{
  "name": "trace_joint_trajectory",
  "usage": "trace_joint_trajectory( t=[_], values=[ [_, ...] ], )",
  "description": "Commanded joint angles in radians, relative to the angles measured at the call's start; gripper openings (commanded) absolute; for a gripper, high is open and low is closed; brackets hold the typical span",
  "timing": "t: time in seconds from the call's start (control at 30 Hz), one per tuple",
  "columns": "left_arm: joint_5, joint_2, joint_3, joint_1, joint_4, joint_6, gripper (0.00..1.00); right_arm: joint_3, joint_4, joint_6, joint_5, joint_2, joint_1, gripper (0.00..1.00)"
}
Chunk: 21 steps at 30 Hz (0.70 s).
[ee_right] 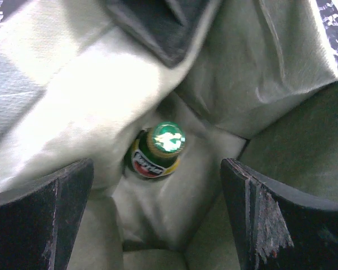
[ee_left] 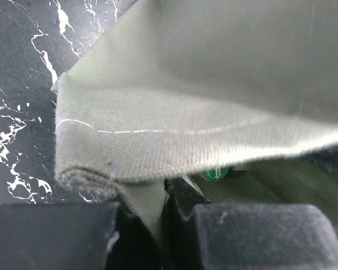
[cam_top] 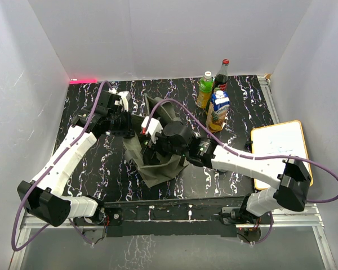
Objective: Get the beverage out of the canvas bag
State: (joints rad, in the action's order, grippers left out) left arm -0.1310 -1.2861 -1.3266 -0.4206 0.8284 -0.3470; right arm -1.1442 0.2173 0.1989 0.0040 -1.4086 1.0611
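The beverage (ee_right: 158, 149), a green-capped bottle, sits deep inside the canvas bag (cam_top: 164, 166) near the middle of the surface (cam_top: 96, 169). Its cap faces the right pincer (ee_right: 158, 197), whose fingers are spread wide to either side above it. The left pincer (ee_left: 158, 225) is pinching the bag's rim fabric, holding the mouth open. Best to centre on the neck, descend past the cap clear of the folds, then close below it.

I see plain white walls (cam_top: 174, 34) boxing in three sides of a black tabletop (cam_top: 115, 174) veined with white. A small red glow (cam_top: 83, 80) sits at its back left corner. The light is bright and even.
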Motion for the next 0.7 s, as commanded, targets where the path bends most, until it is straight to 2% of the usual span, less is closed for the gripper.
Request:
trace_joint_trajectory(
  t=[0.0, 0.2, 0.37, 0.57, 0.67],
  values=[
    [0.011, -0.006, -0.032, 0.000, 0.048, 0.017, 0.00, 0.038, -0.128, -0.082, 0.008, -0.040, -0.057, 0.98],
    [0.008, -0.004, -0.034, 0.000, 0.054, 0.023, 0.00, 0.081, -0.229, 0.015, -0.138, -0.088, -0.079, 0.98],
    [0.000, -0.001, -0.039, 0.000, 0.063, 0.023, 0.00, 0.108, -0.338, 0.012, -0.147, -0.142, -0.086, 0.92],
    [-0.003, 0.003, -0.046, 0.000, 0.079, 0.025, 0.00, 0.117, -0.444, -0.018, -0.091, -0.225, -0.090, 0.83],
    [-0.006, 0.004, -0.053, 0.001, 0.087, 0.026, 0.00, 0.106, -0.459, -0.002, -0.103, -0.260, -0.092, 0.79]
  ],
)
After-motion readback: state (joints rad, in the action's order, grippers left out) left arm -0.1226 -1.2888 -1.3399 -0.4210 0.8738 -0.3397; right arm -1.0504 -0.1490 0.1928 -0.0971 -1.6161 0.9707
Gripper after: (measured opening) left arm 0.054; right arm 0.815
